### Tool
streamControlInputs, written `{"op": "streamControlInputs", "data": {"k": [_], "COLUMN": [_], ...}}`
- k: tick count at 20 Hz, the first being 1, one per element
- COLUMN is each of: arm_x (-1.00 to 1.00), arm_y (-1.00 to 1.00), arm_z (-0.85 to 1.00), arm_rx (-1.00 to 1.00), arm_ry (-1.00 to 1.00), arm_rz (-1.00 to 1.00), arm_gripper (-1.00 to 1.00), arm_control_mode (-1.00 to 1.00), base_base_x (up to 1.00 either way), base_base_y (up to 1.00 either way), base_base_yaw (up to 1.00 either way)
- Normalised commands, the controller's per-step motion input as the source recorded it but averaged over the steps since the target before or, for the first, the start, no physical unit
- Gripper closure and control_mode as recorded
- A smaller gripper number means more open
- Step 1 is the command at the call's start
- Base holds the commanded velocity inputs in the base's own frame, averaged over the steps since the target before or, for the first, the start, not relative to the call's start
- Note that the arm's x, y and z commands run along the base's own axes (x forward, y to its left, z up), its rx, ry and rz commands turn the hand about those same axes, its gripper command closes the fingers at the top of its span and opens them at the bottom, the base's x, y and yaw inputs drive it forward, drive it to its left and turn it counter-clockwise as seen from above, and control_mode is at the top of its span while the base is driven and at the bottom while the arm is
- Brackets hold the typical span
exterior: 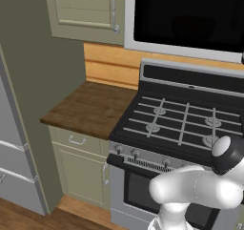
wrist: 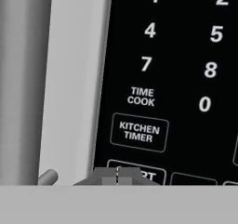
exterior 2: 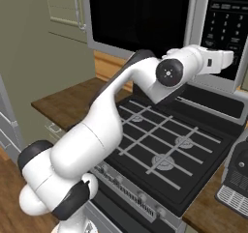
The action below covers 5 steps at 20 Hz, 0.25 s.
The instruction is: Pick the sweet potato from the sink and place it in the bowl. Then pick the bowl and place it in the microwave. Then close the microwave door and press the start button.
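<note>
**Closed end effector at the microwave keypad**

Pale green cabinets and a wood-plank backsplash frame the cooking corner, where a black gas stove (exterior: pixel 178 124) stands beside a brown wooden bench (exterior: pixel 90 107). Above the stove hangs the microwave (exterior 2: pixel 193 29), its microwave door (exterior 2: pixel 138 17) shut, the black glass dark and the long grey bar handle (exterior 2: pixel 193 21) standing upright beside the control panel (exterior 2: pixel 227 19). The white arm reaches up from the base, across the burners, to that panel. In the hand view the end effector (wrist: pixel 117 175) has its two fingertips pressed together, holding nothing, right against the START button (wrist: pixel 142 174) at the panel's lower left, below KITCHEN TIMER. A dark appliance (exterior 2: pixel 236 179) sits on the bench right of the stove.
</note>
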Motion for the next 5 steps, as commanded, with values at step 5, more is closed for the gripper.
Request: {"op": "streamControlInputs", "data": {"k": [5], "arm_x": [-0.22], "arm_y": [0.14], "arm_z": [0.0], "arm_rx": [0.0], "arm_ry": [-0.03], "arm_rz": [0.0], "arm_gripper": [1.0], "arm_control_mode": [-1.0], "base_base_x": [0.0], "base_base_y": [0.0], "base_base_yaw": [0.0]}}
